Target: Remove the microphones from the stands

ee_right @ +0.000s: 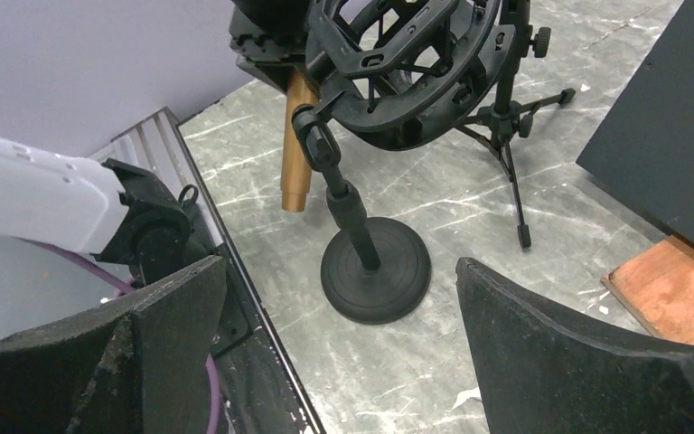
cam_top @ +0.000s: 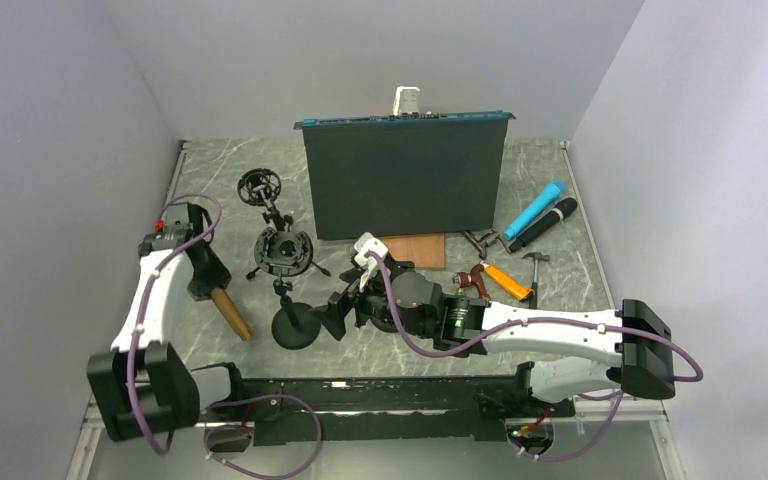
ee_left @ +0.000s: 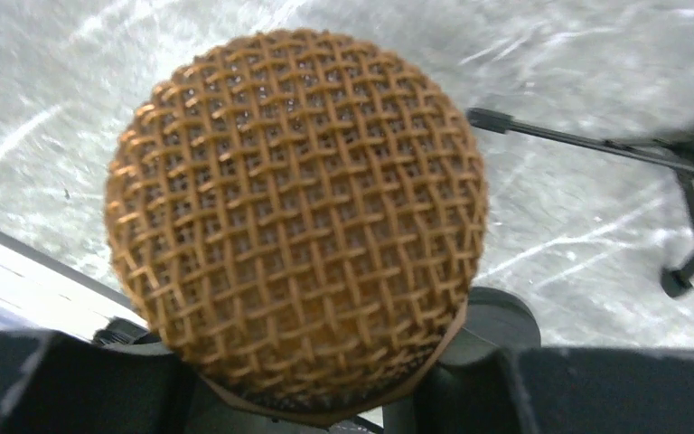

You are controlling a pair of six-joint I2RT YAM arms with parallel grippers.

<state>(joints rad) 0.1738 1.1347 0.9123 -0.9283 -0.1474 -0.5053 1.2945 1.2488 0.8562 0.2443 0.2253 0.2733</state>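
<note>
A gold microphone (cam_top: 230,314) is in my left gripper (cam_top: 207,283), left of the stand and clear of it. Its mesh head (ee_left: 296,212) fills the left wrist view, and its handle (ee_right: 300,149) hangs down, tail just above the table. My left gripper (ee_left: 325,384) is shut on it below the head. The black stand has a round base (cam_top: 295,326), also seen in the right wrist view (ee_right: 375,271), and an empty ring mount (cam_top: 282,252) that also shows there (ee_right: 398,63). My right gripper (cam_top: 340,308) is open and empty (ee_right: 343,362), just right of the base.
A second ring mount on a tripod (cam_top: 260,188) stands behind the stand; its legs (ee_right: 511,158) reach toward the base. A black panel (cam_top: 405,175) stands at the back. A blue microphone (cam_top: 533,210), a black microphone (cam_top: 543,224), a hammer (cam_top: 535,262) and an orange-handled tool (cam_top: 505,282) lie at the right.
</note>
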